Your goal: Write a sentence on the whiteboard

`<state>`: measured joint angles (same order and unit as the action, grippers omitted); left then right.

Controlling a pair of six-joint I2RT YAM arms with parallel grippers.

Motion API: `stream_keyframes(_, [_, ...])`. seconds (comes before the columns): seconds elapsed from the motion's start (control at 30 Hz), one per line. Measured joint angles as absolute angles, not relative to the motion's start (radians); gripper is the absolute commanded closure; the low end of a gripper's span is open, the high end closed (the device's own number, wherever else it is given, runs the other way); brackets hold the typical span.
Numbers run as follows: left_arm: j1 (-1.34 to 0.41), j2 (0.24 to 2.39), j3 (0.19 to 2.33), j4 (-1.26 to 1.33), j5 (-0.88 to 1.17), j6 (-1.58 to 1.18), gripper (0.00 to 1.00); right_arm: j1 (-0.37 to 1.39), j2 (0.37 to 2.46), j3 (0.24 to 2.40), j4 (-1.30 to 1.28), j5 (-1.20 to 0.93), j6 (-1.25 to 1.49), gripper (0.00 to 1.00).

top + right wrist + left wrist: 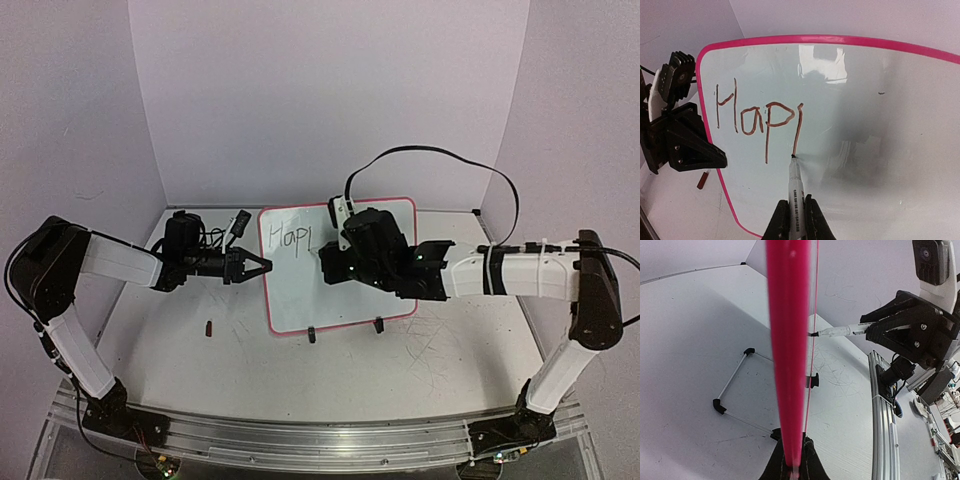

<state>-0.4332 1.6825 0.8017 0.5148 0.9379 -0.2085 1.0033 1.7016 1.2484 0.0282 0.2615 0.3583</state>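
The whiteboard (pixel 335 295) stands tilted on the table, with a pink frame. Dark lettering (pixel 290 238) at its top left reads "Hap" plus one more downstroke, clear in the right wrist view (pixel 755 117). My right gripper (pixel 795 220) is shut on a white marker (pixel 796 192), whose tip touches the board at the bottom of that last stroke. In the top view this gripper (pixel 338 262) is over the board's middle. My left gripper (pixel 262 266) is shut on the board's left frame edge (pixel 787 340), which runs between its fingers (pixel 810 462).
A small dark red marker cap (pixel 209 327) lies on the table left of the board. Two black clip feet (pixel 311 335) hold the board's lower edge. A wire stand (pixel 735 382) sits behind the board. White walls enclose the table.
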Motion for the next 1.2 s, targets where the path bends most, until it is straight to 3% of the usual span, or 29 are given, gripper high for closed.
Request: stream_keyframes(1.2, [-0.433,1.682,0.802,0.515,0.939,-0.208,1.0,0.965,1.654,1.288,0.06,0.249,0.317,1.0])
